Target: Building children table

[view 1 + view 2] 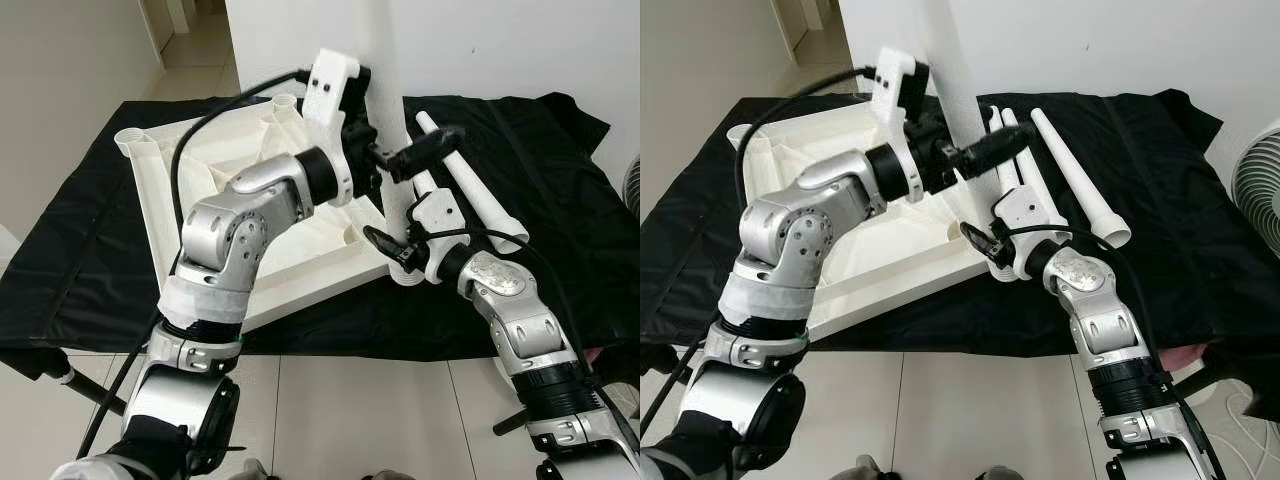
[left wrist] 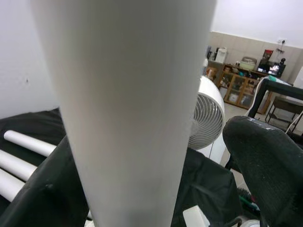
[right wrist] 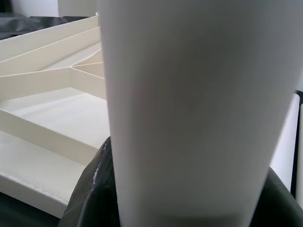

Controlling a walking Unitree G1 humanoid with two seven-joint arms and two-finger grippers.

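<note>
We see the white children's tabletop (image 1: 890, 240) lying upside down on a black cloth (image 1: 1160, 200), its ribbed underside facing up and round sockets showing at its corners. One white table leg (image 1: 962, 110) stands upright at the corner of the tabletop nearest the right arm, and it rises out of the top of both eye views.

Both arms work on this standing leg. The left gripper (image 1: 985, 152) reaches across above the tabletop and is at the leg higher up — its black fingers (image 2: 270, 165) stand wide open around the leg, one on each side, not clasping it. In the left wrist view the leg is a broad white column right in front of the camera, with one dark finger beside it.

The right gripper (image 1: 985, 243) comes in low, just above the tabletop's corner, and grips the same leg near its foot; its fingers (image 3: 90, 198) press on the leg from both sides, as the right wrist view shows, with the tabletop's ribs just beyond.

Beside the tabletop, on the right arm's side, spare table legs (image 1: 1080, 185) lie flat on the cloth, near one another — one stretches away from the corner at a slant. A white fan (image 1: 1258, 175) stands past the cloth's edge, well apart from the tabletop.
</note>
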